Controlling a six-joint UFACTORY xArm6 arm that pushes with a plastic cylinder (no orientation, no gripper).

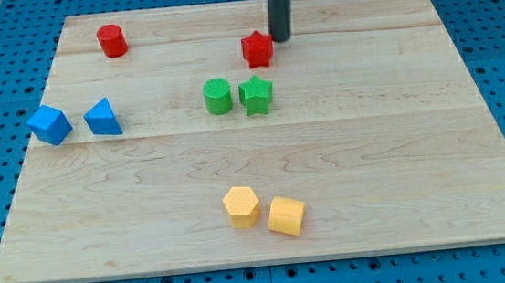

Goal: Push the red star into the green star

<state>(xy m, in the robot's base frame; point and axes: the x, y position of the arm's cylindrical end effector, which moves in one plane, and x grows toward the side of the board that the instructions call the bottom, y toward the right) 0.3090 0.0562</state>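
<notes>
The red star [257, 48] lies near the view's top, just right of centre. The green star [256, 94] lies a short way below it, apart from it, and touches or nearly touches a green cylinder [217, 96] on its left. My dark rod comes down from the view's top edge; my tip [280, 38] sits just to the upper right of the red star, touching it or almost touching it.
A red cylinder [112, 40] stands at the upper left. A blue cube-like block [49, 124] and a blue triangular block [102, 117] lie at the left. Two yellow blocks, a hexagon [241, 206] and a cube-like block [286, 215], lie near the bottom. The wooden board [400, 147] rests on a blue pegboard.
</notes>
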